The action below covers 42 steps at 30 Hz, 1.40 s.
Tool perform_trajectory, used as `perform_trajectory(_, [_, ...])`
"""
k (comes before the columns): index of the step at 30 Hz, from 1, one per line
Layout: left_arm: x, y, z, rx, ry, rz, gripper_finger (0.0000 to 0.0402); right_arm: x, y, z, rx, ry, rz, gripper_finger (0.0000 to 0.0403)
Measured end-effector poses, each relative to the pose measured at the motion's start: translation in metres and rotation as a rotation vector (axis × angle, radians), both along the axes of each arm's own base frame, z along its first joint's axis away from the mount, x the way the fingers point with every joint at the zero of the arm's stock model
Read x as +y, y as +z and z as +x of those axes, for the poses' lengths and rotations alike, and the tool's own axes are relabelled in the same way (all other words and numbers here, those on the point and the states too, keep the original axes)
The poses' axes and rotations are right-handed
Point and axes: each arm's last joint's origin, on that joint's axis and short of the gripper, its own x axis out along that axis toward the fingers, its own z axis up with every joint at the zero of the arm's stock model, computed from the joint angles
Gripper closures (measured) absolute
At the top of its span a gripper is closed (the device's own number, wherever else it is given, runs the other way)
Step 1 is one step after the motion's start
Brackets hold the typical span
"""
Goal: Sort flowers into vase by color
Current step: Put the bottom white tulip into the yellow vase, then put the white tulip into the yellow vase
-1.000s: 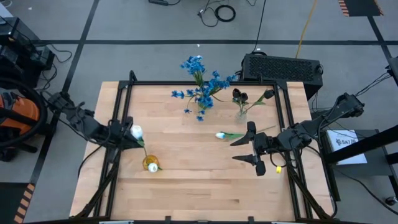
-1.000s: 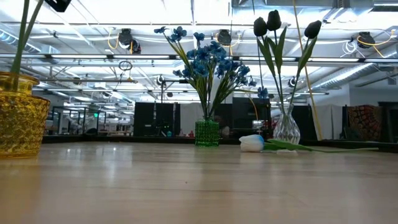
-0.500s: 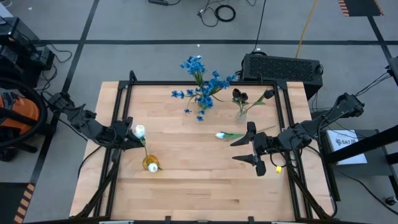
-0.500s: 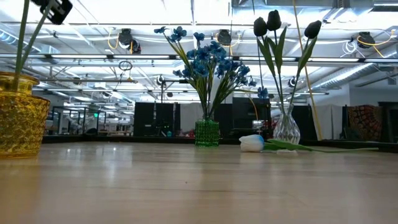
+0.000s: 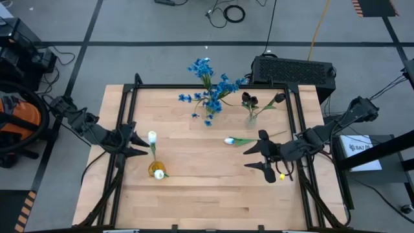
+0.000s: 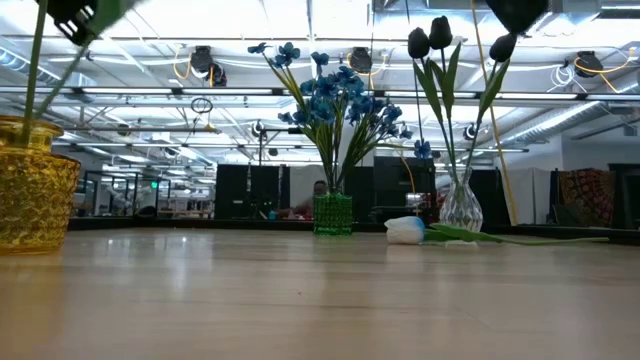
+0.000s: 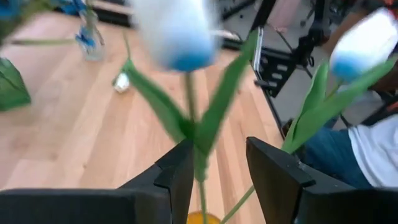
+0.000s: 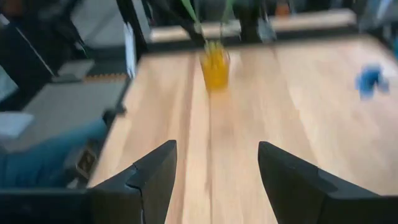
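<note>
High view: left gripper (image 5: 138,142) sat at the left side of the table (image 5: 213,194), jaws spread, nothing clamped. The white tulip (image 5: 152,137) stood just beyond its fingertips, stem running down into the yellow vase (image 5: 156,169), which already held a second white bloom (image 5: 159,175). In the left wrist view the stem (image 7: 194,140) rose through the gap between the fingers (image 7: 177,171); I couldn't tell whether it touched either one.

Right gripper (image 5: 260,155) hovered mid-right with jaws apart and empty. The loose white tulip (image 5: 230,140) lay flat on the wood just ahead of its upper finger. Beyond it stood the dark tulips (image 5: 249,99) in the clear vase (image 5: 251,118), and the blue flowers (image 5: 210,90) in the green vase (image 5: 208,121) further left of that.

Step in hand looked like the release. To do it well: back the left claw straight out along its own axis, no sideways sweep, since a leaf snag could tip the stem or the vase.

Room: the black frame rail (image 5: 123,139) ran directly behind the left claw, so retreat space was tight. There was open board between the two claws. The yellow vase stood clear of the near table edge.
</note>
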Motion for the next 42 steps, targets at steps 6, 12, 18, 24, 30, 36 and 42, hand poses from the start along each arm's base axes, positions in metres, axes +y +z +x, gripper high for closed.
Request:
perform_trajectory(6, [0.007,0.026,-0.006,-0.090,0.068,0.031,0.0249,0.005,-0.016,-0.011,0.153,-0.019,0.030,0.0186])
perform_trajectory(12, [0.016,0.054,-0.011,-0.237,0.215,0.114,0.0249,0.005,-0.034,-0.018,0.245,-0.037,0.019,0.0186])
perform_trajectory(18, [0.009,0.073,0.001,-0.396,0.238,0.195,0.0249,0.001,-0.065,-0.025,0.340,-0.075,0.003,0.0186])
perform_trajectory(24, [-0.010,0.077,0.029,-0.434,0.228,0.317,0.0249,-0.007,-0.096,-0.036,0.438,-0.126,-0.054,0.0186])
perform_trajectory(30, [-0.026,0.072,0.055,-0.413,0.295,0.391,0.0249,-0.019,-0.114,-0.046,0.465,-0.242,-0.227,0.0186])
perform_trajectory(36, [-0.030,0.068,0.063,-0.392,0.304,0.412,0.0249,-0.023,-0.129,-0.052,0.500,-0.241,-0.285,0.0186])
perform_trajectory(42, [-0.032,0.066,0.066,-0.383,0.302,0.414,0.0249,-0.035,-0.147,-0.056,0.462,-0.313,-0.436,0.0200])
